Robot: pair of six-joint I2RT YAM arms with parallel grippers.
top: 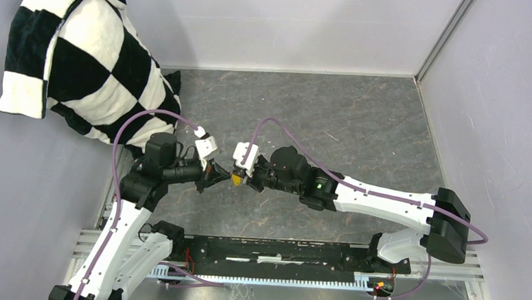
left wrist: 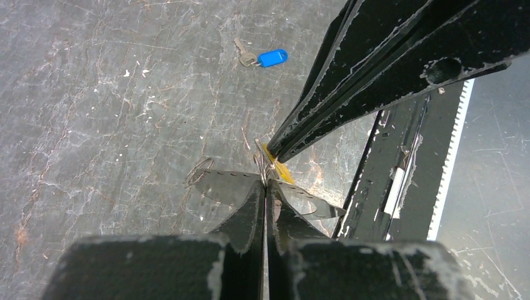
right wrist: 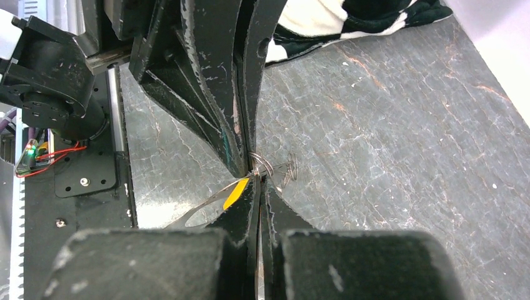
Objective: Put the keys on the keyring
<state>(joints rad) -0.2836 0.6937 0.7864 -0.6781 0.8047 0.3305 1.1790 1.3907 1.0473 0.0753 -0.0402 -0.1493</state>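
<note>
My left gripper and right gripper meet tip to tip above the middle of the table. The left gripper is shut on the thin grey keyring, whose wire loops stick out beside its fingertips. The right gripper is shut on the yellow-headed key, held against the keyring wire. The yellow key shows between both grippers in the top view. The blue-headed key lies flat on the table beyond them, seen only in the left wrist view.
A black-and-white checkered cloth hangs at the back left, reaching the table. Grey walls enclose the stone-patterned table. A black mounting rail runs along the near edge.
</note>
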